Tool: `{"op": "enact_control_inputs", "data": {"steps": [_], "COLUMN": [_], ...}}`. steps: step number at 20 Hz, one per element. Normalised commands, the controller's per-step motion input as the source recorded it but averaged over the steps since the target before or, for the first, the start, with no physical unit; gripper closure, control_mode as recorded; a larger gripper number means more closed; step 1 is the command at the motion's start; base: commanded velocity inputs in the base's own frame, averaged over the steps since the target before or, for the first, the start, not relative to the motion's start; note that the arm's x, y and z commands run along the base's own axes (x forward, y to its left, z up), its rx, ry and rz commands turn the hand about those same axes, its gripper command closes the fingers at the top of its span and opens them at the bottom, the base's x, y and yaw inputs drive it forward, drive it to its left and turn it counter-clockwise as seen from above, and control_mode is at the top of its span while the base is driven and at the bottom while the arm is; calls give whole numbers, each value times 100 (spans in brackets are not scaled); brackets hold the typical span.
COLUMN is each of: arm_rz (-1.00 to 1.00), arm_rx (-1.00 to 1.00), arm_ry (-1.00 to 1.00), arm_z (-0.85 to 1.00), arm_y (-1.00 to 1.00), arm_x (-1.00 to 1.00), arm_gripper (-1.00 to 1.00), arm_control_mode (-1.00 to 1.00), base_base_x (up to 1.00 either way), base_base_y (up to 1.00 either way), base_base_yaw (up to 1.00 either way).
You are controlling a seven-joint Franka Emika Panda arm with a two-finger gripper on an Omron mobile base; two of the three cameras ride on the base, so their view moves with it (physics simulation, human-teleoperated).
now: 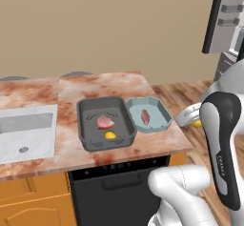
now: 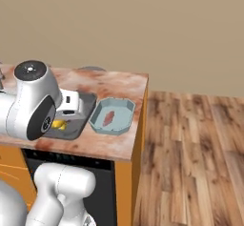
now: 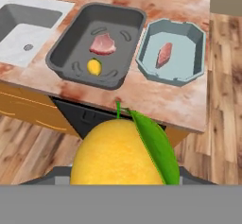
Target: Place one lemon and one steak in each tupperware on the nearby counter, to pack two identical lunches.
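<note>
The pincer (image 3: 124,183) grips a lemon (image 3: 124,152) at lower centre; released early, it could miss the teal tupperware (image 3: 189,34) and roll off the tabletop (image 3: 156,100).

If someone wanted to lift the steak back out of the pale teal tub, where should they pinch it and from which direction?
Probably straight down from above, pinching across the narrow middle of the steak. It lies flat on the floor of the teal tupperware, elongated and slanted, and the raised walls block any sideways approach. The fingers should close across its short width, turned to match that slant.
</note>
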Motion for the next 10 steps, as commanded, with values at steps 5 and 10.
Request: {"op": "enact_control_inputs", "data": {"steps": [5,10], "arm_rz": [-5,-11], "arm_rx": [-1,-1], "arm_ry": [0,0], "arm_z": [-5,-11], "arm_y": [7,4], "arm_x": [34,69], "arm_gripper": [100,100], "arm_control_mode": [-100,-100], "base_base_x": [48,0], "base_base_y": [5,0], "base_base_yaw": [-7,0]}}
